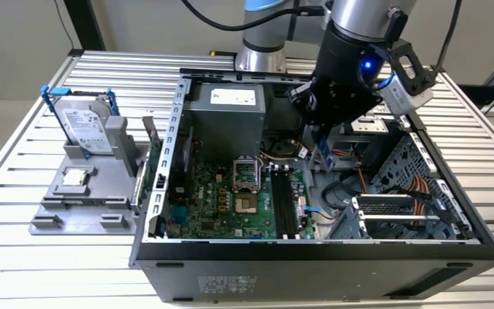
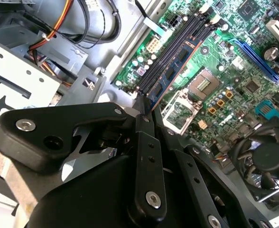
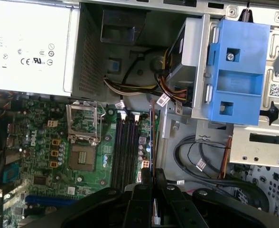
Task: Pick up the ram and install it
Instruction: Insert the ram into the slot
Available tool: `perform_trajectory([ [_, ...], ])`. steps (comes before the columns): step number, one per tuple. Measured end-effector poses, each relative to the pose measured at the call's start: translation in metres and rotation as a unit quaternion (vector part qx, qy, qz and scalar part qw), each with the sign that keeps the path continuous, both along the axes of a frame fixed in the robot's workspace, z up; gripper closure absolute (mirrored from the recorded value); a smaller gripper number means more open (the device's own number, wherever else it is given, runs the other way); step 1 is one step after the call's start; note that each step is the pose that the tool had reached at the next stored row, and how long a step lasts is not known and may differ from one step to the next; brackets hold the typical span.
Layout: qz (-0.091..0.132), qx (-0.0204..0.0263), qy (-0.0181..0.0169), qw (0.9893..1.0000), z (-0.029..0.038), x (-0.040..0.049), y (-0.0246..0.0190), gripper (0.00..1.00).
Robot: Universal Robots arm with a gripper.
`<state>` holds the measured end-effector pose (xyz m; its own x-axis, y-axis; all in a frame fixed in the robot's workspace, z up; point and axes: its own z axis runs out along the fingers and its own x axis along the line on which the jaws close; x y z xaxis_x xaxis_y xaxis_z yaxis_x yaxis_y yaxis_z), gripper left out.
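We find the jaws closed on the ram (image 2: 170,71), pinching one end edge-on, its free end over the memory slots (image 3: 125,147). We judge it light, stiff, thin, fragile: grip board edges, never chips.

Table (image 1: 41,257): bears the open computer case and, on the exterior view's left, the parts holder.
Computer case (image 1: 316,267): lies open on the table, to the right of the parts holder.
Parts holder (image 1: 84,206): just beside the case's left wall.
Hard drive (image 1: 82,122): upright at the holder's far end.
Processor chip (image 1: 75,177): flat on the holder, nearer than the hard drive.
Motherboard (image 1: 221,206): on the case floor, left half.
Power supply (image 1: 226,109): far end of the case, behind the motherboard.
Memory slots (image 1: 285,203): right edge of the motherboard.
Gripper (image 1: 323,145): above the slots' far end, inside the case.
Ram (image 2: 175,69): held on edge by the gripper over the memory slots.
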<state>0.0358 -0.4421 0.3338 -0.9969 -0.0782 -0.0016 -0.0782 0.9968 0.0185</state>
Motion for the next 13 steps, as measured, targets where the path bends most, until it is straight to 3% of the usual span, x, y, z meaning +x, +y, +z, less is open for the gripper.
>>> perform_trajectory([
  [8, -0.002, 0.0000, 0.0000, 1.0000, -0.0082, 0.0000, 0.0000, 1.00],
  [13, -0.017, 0.0000, 0.0000, 0.9999, -0.0135, -0.0001, 0.0000, 1.00],
])
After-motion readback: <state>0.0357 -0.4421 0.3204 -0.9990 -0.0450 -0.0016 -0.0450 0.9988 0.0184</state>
